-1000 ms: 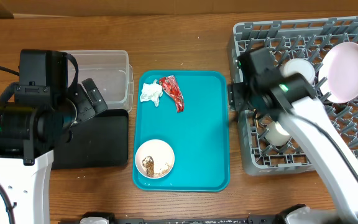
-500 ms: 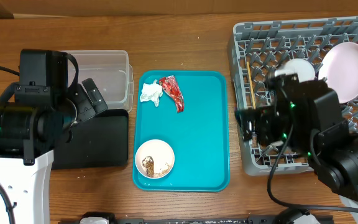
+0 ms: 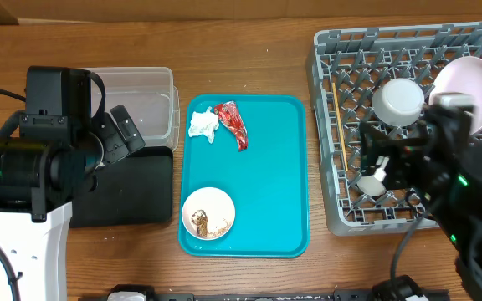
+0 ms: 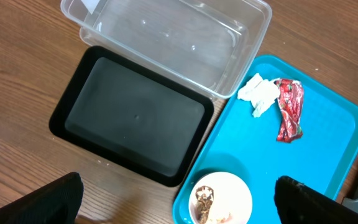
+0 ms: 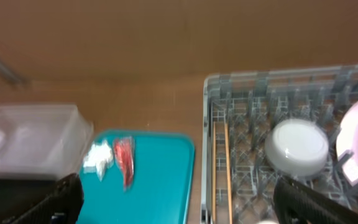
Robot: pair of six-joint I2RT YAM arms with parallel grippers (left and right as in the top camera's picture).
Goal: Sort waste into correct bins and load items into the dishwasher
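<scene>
Left tool (image 3: 126, 132): fingers spread wide, nothing between them, touching nothing. It hangs over the near edge of the clear rectangular plastic tub (image 3: 136, 96) and the far edge of the shallow black rectangular tray (image 3: 128, 196), which sit touching on the wooden bench (image 3: 249, 50). Both look empty.

Flat teal tray (image 3: 279, 176), centre: crumpled white tissue (image 3: 203, 125) touching the red shiny crinkled wrapper (image 3: 233, 124) at the far end. A small white bowl (image 3: 207, 212) holding brownish rice-like scraps (image 3: 201, 221) sits at the near end.

Large grey plastic dish rack (image 3: 329, 209), right: two thin wooden chopsticks (image 3: 338, 117) along its left side, an overturned small white bowl (image 3: 398, 99), a large round pale pink plate (image 3: 467, 84) on edge, and a small white cup (image 3: 369, 184).

Right tool (image 3: 378, 160): wide apart, empty, above the rack just beside the cup.

Versus one second ago: the right arm has pulled back from the rack's left edge, uncovering the chopsticks. The left arm and the tray contents are unchanged.
</scene>
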